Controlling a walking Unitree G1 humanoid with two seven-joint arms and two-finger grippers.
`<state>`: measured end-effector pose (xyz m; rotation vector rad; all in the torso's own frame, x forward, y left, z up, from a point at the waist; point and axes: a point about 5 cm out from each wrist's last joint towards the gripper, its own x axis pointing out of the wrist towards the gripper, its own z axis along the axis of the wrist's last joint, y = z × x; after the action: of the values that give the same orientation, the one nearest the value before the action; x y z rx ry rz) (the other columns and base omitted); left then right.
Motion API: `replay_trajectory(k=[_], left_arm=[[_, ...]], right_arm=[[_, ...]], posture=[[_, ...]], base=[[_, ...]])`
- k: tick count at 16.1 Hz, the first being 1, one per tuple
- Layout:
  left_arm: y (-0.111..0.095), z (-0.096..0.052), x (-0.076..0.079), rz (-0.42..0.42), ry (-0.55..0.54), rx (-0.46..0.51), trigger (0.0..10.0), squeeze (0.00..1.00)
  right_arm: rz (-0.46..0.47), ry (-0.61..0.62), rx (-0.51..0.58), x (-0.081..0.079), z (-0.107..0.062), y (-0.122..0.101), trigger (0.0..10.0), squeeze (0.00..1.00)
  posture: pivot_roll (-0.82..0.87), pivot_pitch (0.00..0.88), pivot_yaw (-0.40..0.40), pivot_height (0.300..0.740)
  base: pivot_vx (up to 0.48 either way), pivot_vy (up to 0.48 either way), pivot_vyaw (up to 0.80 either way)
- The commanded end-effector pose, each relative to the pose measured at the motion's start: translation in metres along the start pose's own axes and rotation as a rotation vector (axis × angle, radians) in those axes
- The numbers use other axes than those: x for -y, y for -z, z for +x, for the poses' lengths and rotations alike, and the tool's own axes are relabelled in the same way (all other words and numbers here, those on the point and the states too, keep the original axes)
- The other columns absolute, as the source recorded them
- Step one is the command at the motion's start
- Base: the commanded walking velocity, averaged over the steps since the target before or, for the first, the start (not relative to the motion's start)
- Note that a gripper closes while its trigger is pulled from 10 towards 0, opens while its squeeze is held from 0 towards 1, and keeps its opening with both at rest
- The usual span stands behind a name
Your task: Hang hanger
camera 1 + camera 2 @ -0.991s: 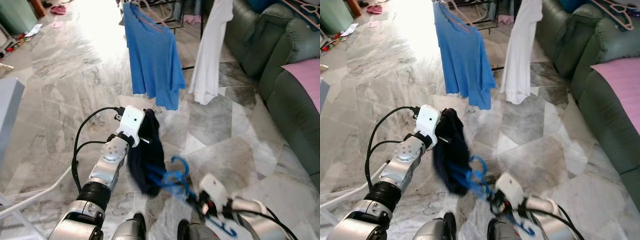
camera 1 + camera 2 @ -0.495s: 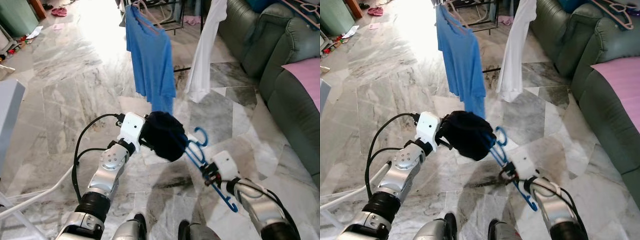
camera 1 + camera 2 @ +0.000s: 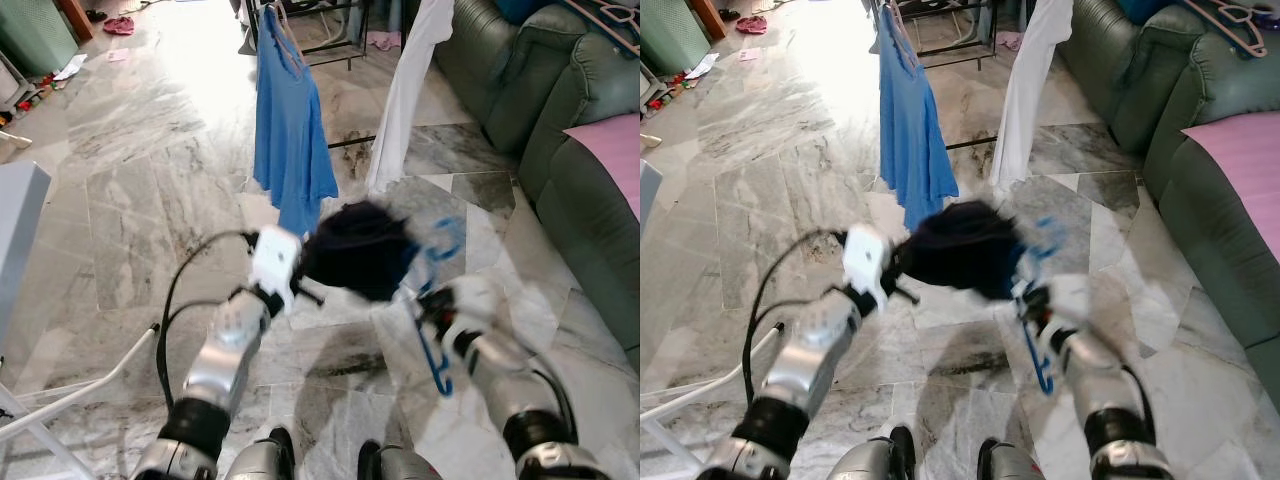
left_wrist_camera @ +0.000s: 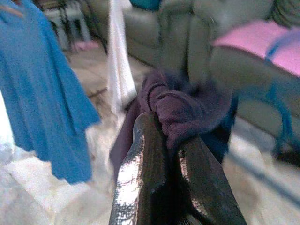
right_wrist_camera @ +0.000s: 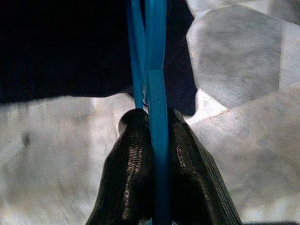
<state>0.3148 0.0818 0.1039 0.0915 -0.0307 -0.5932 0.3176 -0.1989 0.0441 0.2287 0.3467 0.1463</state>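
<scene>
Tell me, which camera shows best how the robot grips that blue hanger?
The right wrist view: the right gripper is shut on the blue hanger, sharp and close. Both eye views show the hanger blurred beside the dark garment; the left wrist view shows a blue smear.

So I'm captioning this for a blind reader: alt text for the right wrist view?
Two black fingers pinch a blue plastic hanger that runs straight up between them into a dark garment. Grey marble floor lies behind.
</scene>
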Motion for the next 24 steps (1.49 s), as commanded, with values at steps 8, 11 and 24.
replay_trajectory(k=[8, 11, 24], left_arm=[[0.074, -0.029, 0.010, 0.111, 0.017, -0.293, 10.0, 0.00], [0.079, -0.029, 0.012, 0.174, 0.017, -0.313, 10.0, 0.00], [0.069, -0.014, 0.036, 0.153, 0.138, -0.206, 10.0, 0.00]], right_arm=[[0.260, -0.331, 0.241, -0.042, -0.013, -0.058, 10.0, 0.00], [0.340, -0.466, 0.236, -0.065, -0.021, -0.068, 10.0, 0.00], [0.103, -0.101, 0.387, -0.069, -0.003, -0.090, 10.0, 0.00]], posture=[[-0.13, 0.199, 0.076, 0.740], [-0.14, 0.197, 0.073, 0.740], [-0.14, 0.201, 0.064, 0.740]], base=[[0.000, 0.000, 0.00], [0.000, 0.000, 0.00], [0.000, 0.000, 0.00]])
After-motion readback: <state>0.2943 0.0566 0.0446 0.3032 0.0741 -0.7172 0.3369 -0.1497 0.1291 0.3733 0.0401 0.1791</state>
